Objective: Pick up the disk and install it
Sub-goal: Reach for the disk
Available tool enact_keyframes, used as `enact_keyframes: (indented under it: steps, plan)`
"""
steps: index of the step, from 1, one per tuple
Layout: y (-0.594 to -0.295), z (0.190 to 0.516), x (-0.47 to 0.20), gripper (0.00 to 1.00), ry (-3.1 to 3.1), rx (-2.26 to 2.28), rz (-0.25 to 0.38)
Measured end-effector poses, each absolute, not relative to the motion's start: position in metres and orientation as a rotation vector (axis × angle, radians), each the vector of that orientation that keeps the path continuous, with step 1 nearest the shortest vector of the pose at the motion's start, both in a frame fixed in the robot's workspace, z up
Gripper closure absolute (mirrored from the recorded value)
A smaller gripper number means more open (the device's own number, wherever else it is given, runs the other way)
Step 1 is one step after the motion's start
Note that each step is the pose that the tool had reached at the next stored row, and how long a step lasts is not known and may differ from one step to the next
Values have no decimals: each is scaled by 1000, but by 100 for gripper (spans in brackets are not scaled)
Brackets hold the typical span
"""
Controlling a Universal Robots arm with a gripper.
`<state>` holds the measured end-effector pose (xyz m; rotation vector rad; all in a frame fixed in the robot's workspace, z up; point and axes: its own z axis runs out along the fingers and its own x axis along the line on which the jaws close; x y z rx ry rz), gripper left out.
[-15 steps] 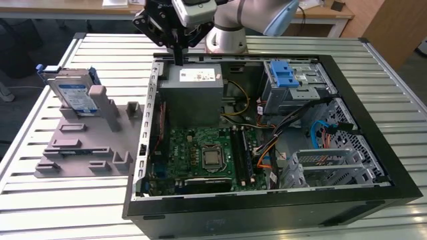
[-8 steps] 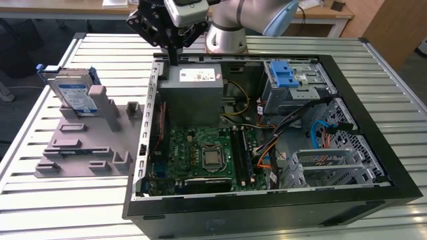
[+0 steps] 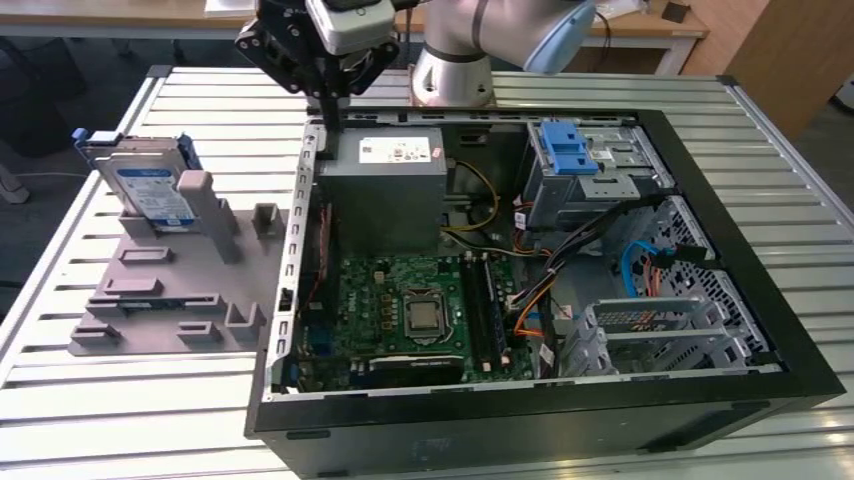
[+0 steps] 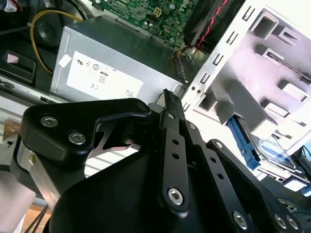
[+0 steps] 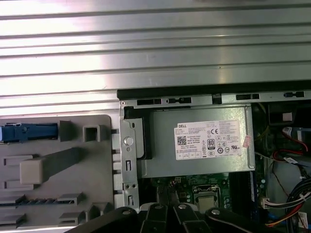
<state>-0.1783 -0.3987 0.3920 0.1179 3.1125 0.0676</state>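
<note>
exterior view: high — whole case (image 3: 534, 425) | both wrist views: close, power supply (image 5: 199, 145)

The bench (image 3: 134, 400) is a top of pale metal slats running across the exterior view, ribbed and bare along its edges; the first wrist view shows the same slats (image 5: 155, 48). Two things lie directly on it. An open black computer case (image 3: 534, 415) lies on its side toward the exterior view's right. Just beside it, toward the exterior view's left, lies a flat grey holder plate (image 3: 160, 300) with raised blocks and slots (the disk (image 3: 147, 190) stands upright in it at the far end). The arm's base (image 3: 451, 75) rises at the bench's far edge behind the case.
</note>
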Motion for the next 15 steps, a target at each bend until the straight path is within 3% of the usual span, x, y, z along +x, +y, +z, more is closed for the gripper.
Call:
enact_keyframes:
  steps: [15]
  plan:
    - [-398,391,-207,89,3113,118,68]
